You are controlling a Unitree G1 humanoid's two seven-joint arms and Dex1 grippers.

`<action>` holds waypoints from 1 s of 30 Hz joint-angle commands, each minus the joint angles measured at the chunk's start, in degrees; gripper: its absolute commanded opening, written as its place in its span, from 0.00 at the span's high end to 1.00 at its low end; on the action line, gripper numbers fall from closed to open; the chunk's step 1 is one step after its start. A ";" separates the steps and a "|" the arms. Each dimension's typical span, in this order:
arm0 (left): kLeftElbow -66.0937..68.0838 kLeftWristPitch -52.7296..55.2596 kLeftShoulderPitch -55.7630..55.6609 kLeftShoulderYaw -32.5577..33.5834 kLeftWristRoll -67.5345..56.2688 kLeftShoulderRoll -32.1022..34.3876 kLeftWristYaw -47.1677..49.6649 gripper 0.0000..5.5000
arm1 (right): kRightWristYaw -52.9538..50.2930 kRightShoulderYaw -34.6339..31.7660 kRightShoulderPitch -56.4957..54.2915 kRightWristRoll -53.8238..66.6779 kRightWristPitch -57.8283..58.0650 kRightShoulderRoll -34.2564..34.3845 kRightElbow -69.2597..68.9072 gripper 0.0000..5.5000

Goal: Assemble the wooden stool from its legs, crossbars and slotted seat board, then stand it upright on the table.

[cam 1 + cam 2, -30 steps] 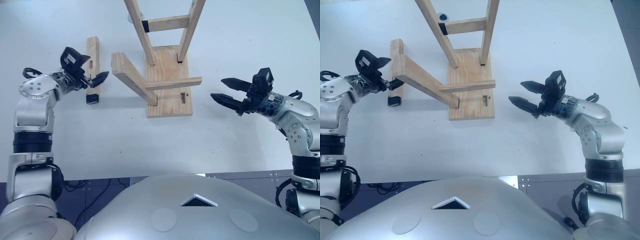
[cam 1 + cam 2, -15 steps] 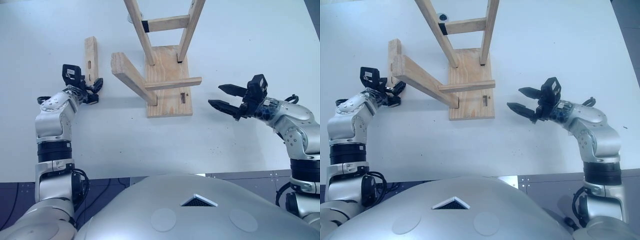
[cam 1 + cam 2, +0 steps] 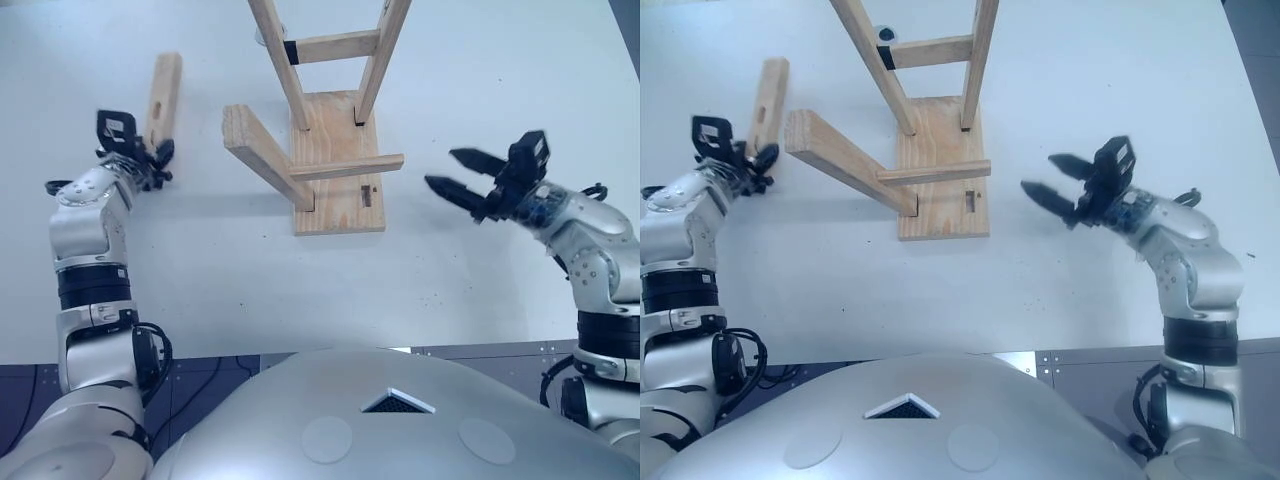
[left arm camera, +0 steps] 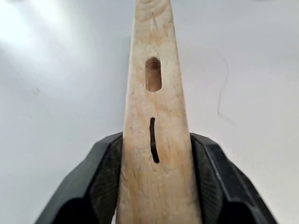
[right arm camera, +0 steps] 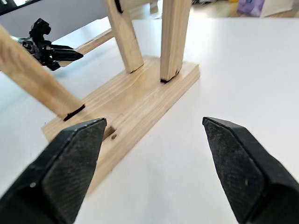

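The seat board [image 3: 338, 208] lies flat on the white table with three legs [image 3: 283, 60] plugged into it. One crossbar joins the two far legs, another sticks out from the near leg with a free end, and an empty slot [image 3: 366, 196] shows near the board's right side. A loose wooden leg [image 3: 163, 95] with an oval hole [image 4: 153, 73] lies to the left of the board. My left gripper [image 3: 150, 163] is shut on its near end, fingers [image 4: 105, 172] pressing both sides. My right gripper [image 3: 443, 168] hovers open to the right of the board, facing it, jaws wide with nothing between them [image 5: 154, 122].
A small round black-and-white object [image 3: 885, 35] sits behind the far legs. The table's front edge [image 3: 400, 345] runs in front of both arms, and its right edge [image 3: 1240, 60] borders dark floor. Bare white surface lies between the board and my right gripper.
My left gripper has pulled the loose leg leftward and away from the board, tilting its far end to the right. My right gripper has shifted slightly right and farther away, still open.
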 commanded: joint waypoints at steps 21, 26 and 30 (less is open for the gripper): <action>-21.69 18.86 -17.73 -5.31 -44.77 2.28 -42.72 0.64 | -16.20 3.48 -33.40 34.42 11.64 14.08 -11.20 0.31; -22.10 18.97 -17.30 -4.96 -44.16 1.89 -42.59 0.64 | -15.85 3.92 -33.31 36.90 13.09 12.34 -11.13 0.31; -22.79 17.87 -17.36 -5.59 -42.44 2.55 -43.52 0.64 | -15.11 5.26 -32.76 35.86 14.01 11.55 -11.47 0.31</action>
